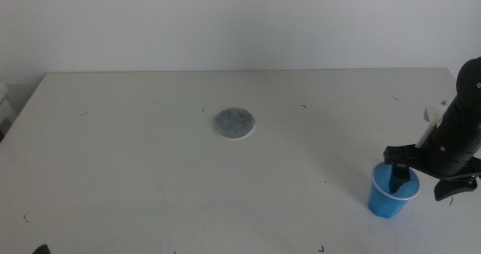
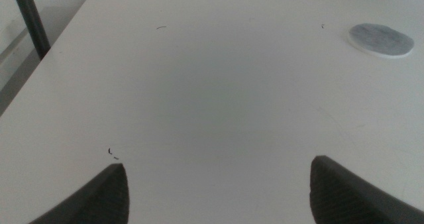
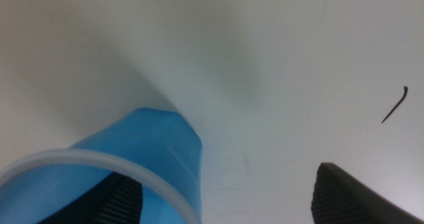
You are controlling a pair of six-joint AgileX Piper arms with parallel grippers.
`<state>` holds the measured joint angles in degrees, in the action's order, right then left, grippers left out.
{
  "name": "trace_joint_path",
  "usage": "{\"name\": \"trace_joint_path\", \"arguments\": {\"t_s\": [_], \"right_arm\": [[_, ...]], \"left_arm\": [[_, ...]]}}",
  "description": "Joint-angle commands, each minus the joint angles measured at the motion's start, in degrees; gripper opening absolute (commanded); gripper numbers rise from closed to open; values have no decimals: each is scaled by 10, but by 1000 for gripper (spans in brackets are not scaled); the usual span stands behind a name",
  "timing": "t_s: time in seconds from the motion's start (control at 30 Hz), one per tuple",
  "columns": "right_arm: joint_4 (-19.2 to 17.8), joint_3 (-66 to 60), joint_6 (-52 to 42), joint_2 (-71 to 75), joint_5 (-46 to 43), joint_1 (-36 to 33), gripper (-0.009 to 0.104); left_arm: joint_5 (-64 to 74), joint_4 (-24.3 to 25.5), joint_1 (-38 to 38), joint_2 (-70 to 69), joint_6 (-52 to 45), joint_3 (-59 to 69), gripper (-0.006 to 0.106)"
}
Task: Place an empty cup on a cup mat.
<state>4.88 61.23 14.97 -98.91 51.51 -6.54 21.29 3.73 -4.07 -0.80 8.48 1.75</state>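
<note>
The blue cup (image 1: 389,198) stands upright on the table at the front right, far from the cup mat (image 1: 234,123), a mottled grey disc with a white edge near the table's middle. My right gripper (image 1: 421,182) is at the cup's rim, open. One jaw reaches down inside the cup and the other is outside it, so the cup's wall (image 3: 152,151) stands between them. In the right wrist view the right gripper (image 3: 225,197) has its jaws wide apart. My left gripper (image 2: 218,191) is open and empty, low over the table's front left. The mat (image 2: 380,40) lies far ahead of it.
The white table (image 1: 135,171) carries only a few small dark marks. Its left edge and a dark post (image 2: 30,22) show in the left wrist view. A white wall stands behind the table's far edge.
</note>
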Motion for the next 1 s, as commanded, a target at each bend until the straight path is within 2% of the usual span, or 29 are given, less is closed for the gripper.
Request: {"name": "trace_joint_path", "arguments": {"t_s": [0.0, 0.2, 0.23, 0.57, 0.97], "right_arm": [[6, 16, -1, 23, -6, -1, 53], [13, 16, -1, 23, -6, -1, 2], [13, 16, 0, 23, -6, -1, -1], [23, 47, -1, 52, 15, -14, -1], [32, 278, -1, 27, 112, -98, 0]], "left_arm": [[-38, 0, 1, -4, 6, -3, 105], [-38, 0, 1, -4, 6, -3, 105], [-38, 0, 1, -4, 6, -3, 105], [-38, 0, 1, -4, 6, -3, 105], [-38, 0, 1, -4, 6, -3, 105]]}}
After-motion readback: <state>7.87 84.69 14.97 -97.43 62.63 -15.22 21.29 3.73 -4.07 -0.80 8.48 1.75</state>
